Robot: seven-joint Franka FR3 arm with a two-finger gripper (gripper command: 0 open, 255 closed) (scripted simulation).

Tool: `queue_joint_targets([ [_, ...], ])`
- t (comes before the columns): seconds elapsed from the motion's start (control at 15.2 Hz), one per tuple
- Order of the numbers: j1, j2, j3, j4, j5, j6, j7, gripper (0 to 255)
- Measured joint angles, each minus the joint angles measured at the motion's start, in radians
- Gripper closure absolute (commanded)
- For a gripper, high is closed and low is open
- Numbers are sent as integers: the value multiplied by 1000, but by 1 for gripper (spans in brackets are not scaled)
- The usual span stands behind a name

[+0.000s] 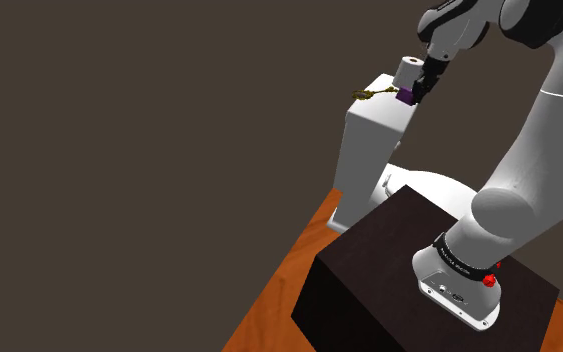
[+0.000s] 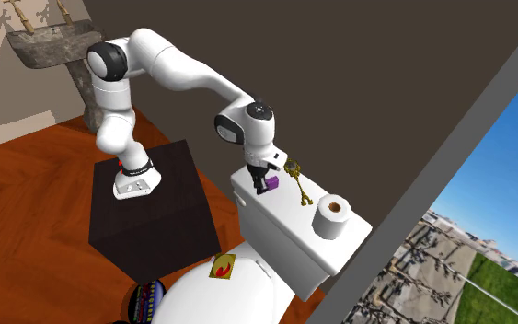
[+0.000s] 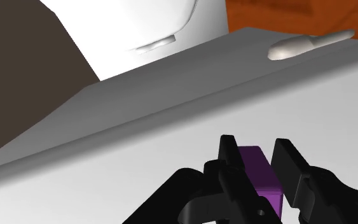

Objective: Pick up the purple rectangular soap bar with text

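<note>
The purple soap bar (image 3: 261,176) is a small rectangular block sitting between my two black fingers. My gripper (image 3: 258,158) is still open around it, right over the white toilet tank lid (image 3: 139,172). I cannot tell whether the bar still touches the lid. In the shoulder view the gripper (image 1: 416,93) points down at the tank top with the soap bar (image 1: 404,98) showing purple at its tips. The second exterior view shows the gripper (image 2: 264,180) and the soap bar (image 2: 270,185) near the tank lid's stand-side end. No text is legible on the bar.
A gold key-like trinket (image 2: 298,184) lies just beside the soap, and a toilet paper roll (image 2: 332,217) stands further along the tank lid (image 2: 284,225). The toilet bowl lid (image 2: 234,295) carries a red sticker (image 2: 222,267). The dark stand (image 2: 151,212) rests on an orange wood floor; a stone sink (image 2: 54,46) lies beyond.
</note>
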Motion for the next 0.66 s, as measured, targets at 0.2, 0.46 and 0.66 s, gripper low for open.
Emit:
queue_joint_targets([
  [0.2,2,-16,-5,22,-13,-35,8,255],
  [0.46,5,-33,-11,50,-27,-76,17,255],
  [0.66,7,-45,-14,79,-37,-113,25,255],
])
